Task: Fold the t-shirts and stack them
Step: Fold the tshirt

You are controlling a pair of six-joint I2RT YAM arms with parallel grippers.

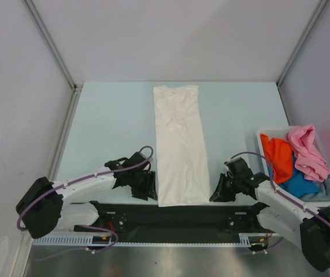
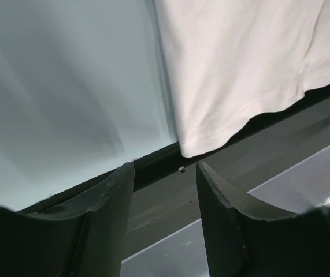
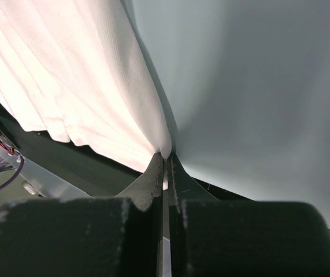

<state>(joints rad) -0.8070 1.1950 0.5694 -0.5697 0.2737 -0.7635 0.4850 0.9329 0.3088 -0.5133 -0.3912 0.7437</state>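
One white shirt (image 1: 179, 144) is laid lengthwise on the tabletop (image 1: 112, 115), seen from above; coloured shirts (image 1: 295, 158) are heaped in the bin (image 1: 267, 130) at right. Left wrist: left jaws held apart, just short of its hem corner. Right wrist: right jaws pressed together, apparently pinched on its edge.

— Left arm?
— It lies low, reaching toward 2 o'clock. The left gripper (image 1: 151, 192) tips toward 4 o'clock, jaws apart.
— Right arm?
— It reaches toward 10 o'clock. The right gripper (image 1: 217, 197) points to 8 o'clock, jaws pressed together.
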